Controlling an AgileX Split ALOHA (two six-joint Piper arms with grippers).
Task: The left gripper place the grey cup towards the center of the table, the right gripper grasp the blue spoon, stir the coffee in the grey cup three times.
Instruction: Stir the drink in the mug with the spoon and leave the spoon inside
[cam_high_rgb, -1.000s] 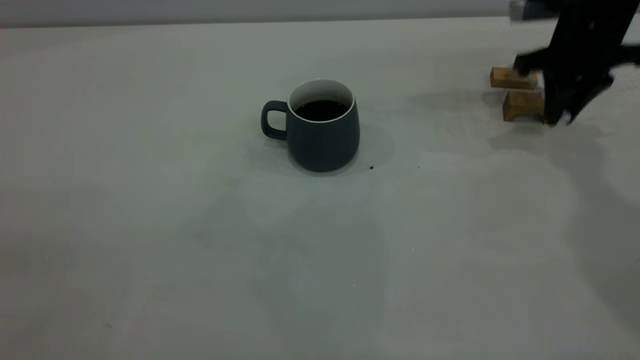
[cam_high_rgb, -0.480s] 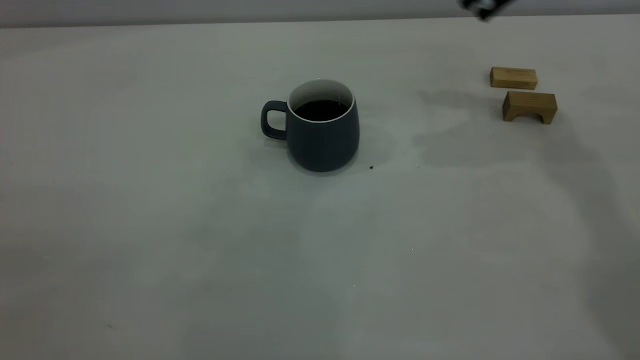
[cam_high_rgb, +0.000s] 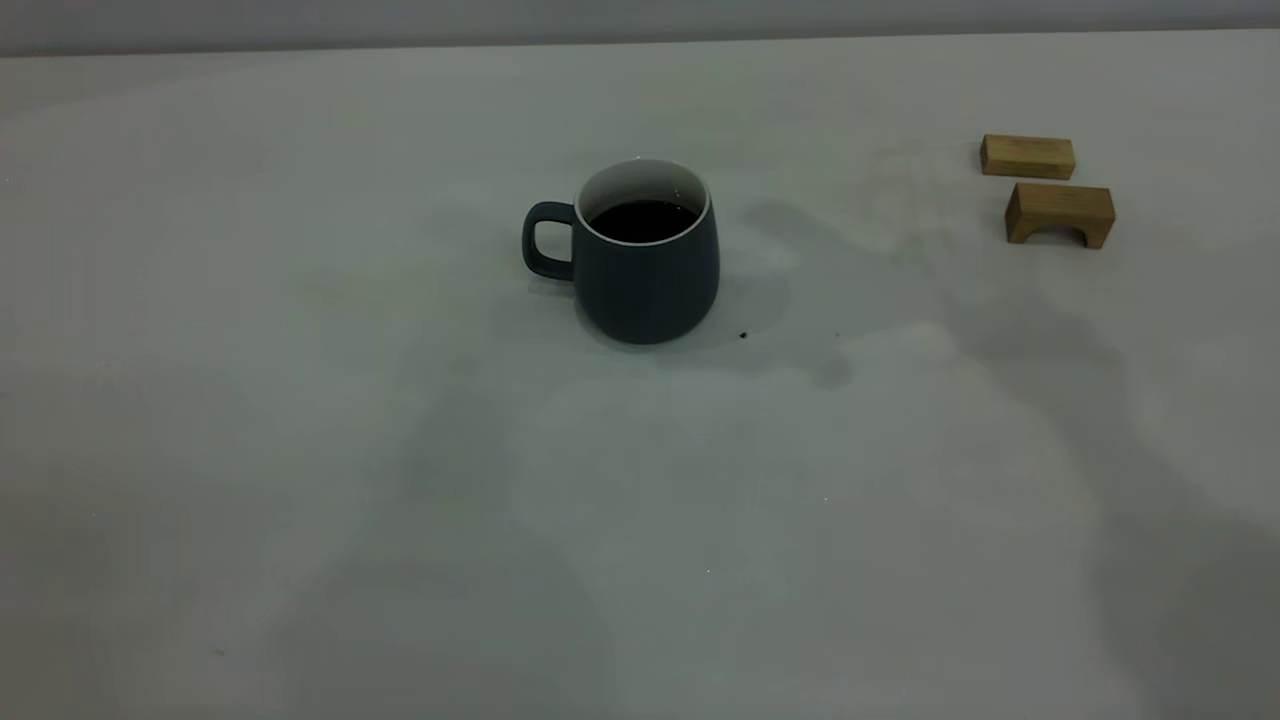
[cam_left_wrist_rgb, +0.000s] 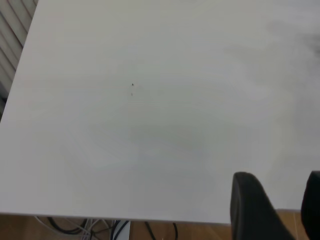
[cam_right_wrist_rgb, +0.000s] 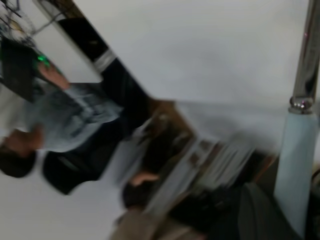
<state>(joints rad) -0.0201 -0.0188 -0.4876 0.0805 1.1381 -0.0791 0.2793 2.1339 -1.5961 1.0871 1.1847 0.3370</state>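
Table (cam_high_rgb: 300, 450) margin wide around grey cup (cam_high_rgb: 645, 275)

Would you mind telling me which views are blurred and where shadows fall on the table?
Exterior view: sharp; soft shadows spread over the table right of the grey cup and along the near edge. Left wrist view: fairly clear, evenly lit. Right wrist view: heavily smeared background; only the blue-handled spoon reads clearly.

Exterior camera overlooks the table (cam_high_rgb: 300, 450); wrist cameras hover higher.
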